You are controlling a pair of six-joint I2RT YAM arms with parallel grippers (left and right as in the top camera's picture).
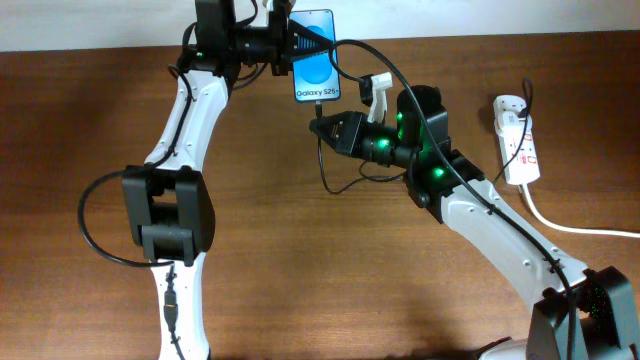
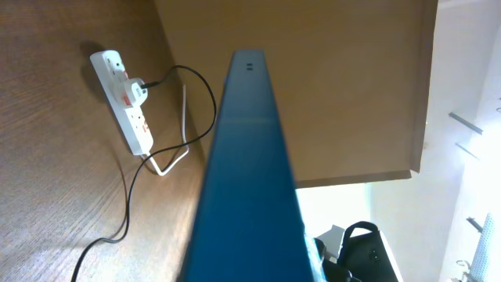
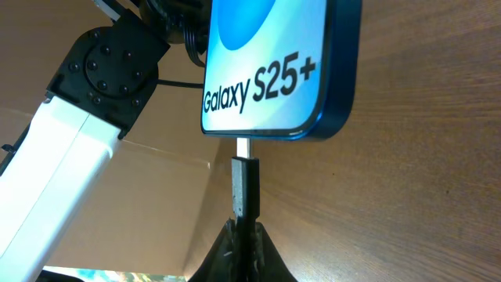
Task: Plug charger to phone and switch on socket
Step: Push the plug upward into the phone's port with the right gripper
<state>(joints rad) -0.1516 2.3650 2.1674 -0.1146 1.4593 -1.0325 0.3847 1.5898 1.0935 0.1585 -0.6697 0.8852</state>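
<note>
— Over the brown wooden table, far side, our left gripper clamps the slim blue-screened smartphone.

— Our right gripper pinches the thin black charger cable, tip meeting the phone's bottom edge; the white elongated power strip lies well apart.

Both arms are built from white links joined by black housings. On the left arm, left of the phone, a blocky black joint is seen, with a thin black cable looped out beside it. Its round black joint cover is ringed with small screws. On the right arm, right of the phone, green lights are lit on the housings. The right end effector is formed of black, tapering fingers.
</note>
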